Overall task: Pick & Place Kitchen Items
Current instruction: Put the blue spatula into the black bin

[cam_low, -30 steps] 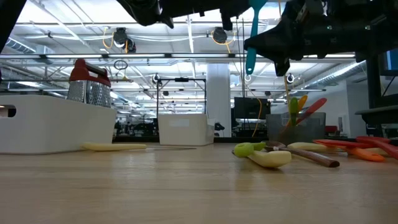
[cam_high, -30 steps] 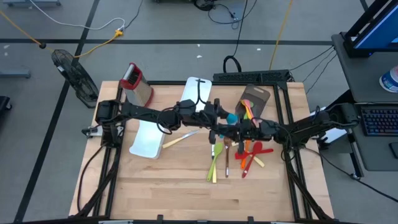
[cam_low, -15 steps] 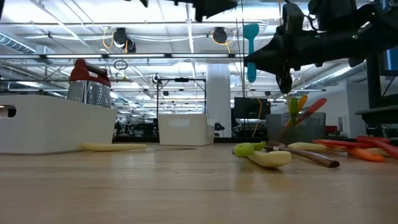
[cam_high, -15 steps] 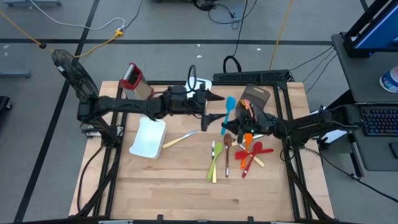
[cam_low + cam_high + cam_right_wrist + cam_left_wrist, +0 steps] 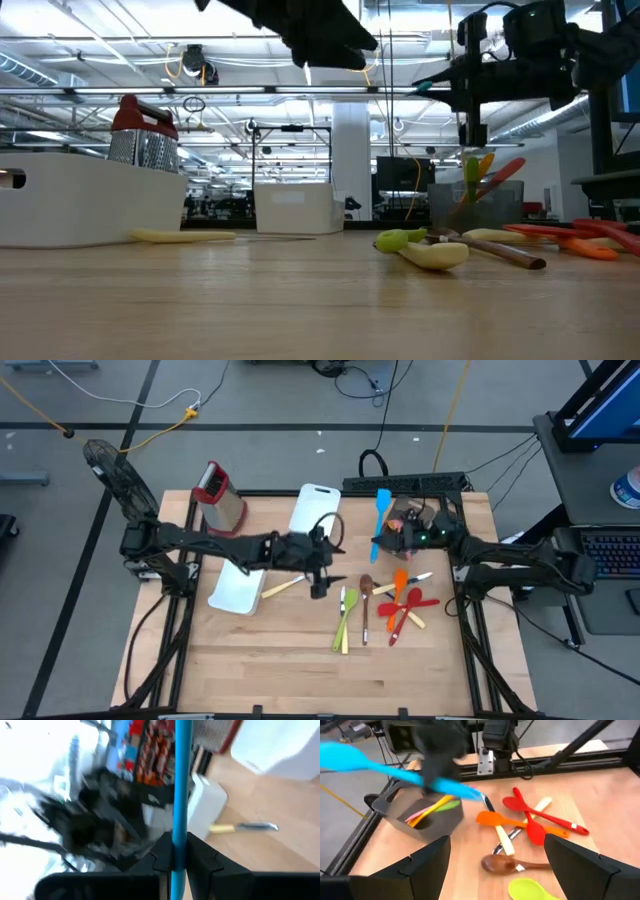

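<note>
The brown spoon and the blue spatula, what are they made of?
The brown spoon looks like wood: warm brown with a smooth, slightly glossy bowl. The blue spatula, held up in the right claw, looks like silicone or plastic: one even bright colour, matte, no grain. Which of the two it is can't be told by looking.
</note>
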Robot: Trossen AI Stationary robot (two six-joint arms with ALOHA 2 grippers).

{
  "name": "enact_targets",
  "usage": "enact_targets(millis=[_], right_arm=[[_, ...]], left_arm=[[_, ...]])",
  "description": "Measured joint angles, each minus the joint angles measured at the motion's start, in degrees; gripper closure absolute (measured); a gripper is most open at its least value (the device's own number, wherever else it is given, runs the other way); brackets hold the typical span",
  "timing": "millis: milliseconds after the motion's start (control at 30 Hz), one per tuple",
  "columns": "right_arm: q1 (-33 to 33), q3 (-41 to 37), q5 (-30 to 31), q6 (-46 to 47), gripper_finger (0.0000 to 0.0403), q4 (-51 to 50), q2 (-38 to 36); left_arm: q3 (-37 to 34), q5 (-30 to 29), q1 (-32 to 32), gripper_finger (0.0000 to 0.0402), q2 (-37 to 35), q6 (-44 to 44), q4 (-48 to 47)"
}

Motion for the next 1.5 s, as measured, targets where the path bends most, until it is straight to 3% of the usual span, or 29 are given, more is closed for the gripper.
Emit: enact_targets(millis=[333,600,833,1067,1267,1500], right_arm=[[-9.6,-3.3,-6.7,14.1,0.0381,-0.1,-7.3],[-14.0,-12.0,-10.4,27.3,0.0381,0.0,-11.2],[-17.8,-14.7,-10.8,43.2,0.0381,3.3,-13.6],[-20.6,-14.7,-8.7,59.0,0.0369,8.5,-14.7],[-24.0,-14.7,-8.4,65.9,0.0373,9.5,-14.8],[-28.9,-14.7,-11.8,68.5,0.0349,8.2,-14.2]], left_arm=[[-17.5,-3.4,-1.0,0.0073,0.1,-3.2,17.0],[-27.7,-10.8,-1.0,0.0087,0.1,1.7,30.6],[-28.8,-17.3,-0.8,0.0078,0.1,6.2,33.4],[-28.8,-18.1,1.0,0.0077,-0.1,-4.5,42.5],[-28.7,-18.1,1.8,0.0089,-1.6,-9.8,53.6],[-28.7,-19.0,2.8,0.0080,-6.2,-6.3,54.6]])
